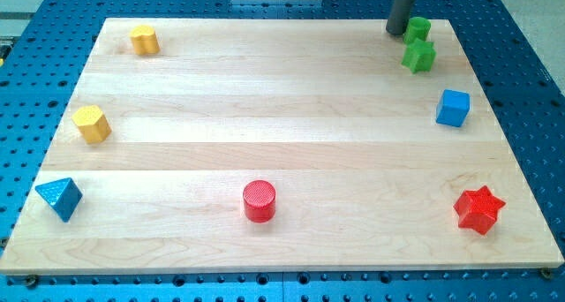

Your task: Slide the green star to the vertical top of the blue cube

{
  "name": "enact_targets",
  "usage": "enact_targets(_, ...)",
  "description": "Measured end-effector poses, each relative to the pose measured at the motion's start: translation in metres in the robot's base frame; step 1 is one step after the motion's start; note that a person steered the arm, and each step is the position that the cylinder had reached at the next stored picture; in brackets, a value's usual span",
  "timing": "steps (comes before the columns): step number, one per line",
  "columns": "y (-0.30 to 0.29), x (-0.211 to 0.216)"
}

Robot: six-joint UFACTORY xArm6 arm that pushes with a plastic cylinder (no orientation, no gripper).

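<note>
Gripless, holding nothing, the tool's tip [395, 31] touches a green block [418, 28] above the green star [418, 56], which already sits over the blue cube [453, 108]; only fine nudging likely remains.

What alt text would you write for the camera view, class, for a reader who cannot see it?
My tip rests at the board's top right, just left of a green block, with the green star below it and the blue cube lower still. Other coloured blocks lie scattered about the wooden board.
</note>
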State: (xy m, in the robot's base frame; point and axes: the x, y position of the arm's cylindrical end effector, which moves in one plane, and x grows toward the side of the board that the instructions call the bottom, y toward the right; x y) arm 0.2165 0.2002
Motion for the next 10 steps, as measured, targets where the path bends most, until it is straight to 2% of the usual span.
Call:
enact_targets(1, 0.000, 0.003)
enact_targets(3, -0.046, 0.019)
enact_targets(5, -0.036, 0.055)
enact_targets(6, 0.013, 0.069)
enact_targets(7, -0.006, 0.084)
enact_targets(8, 0.019, 0.124)
enact_targets(9, 0.087, 0.115)
enact_targets(10, 0.109, 0.173)
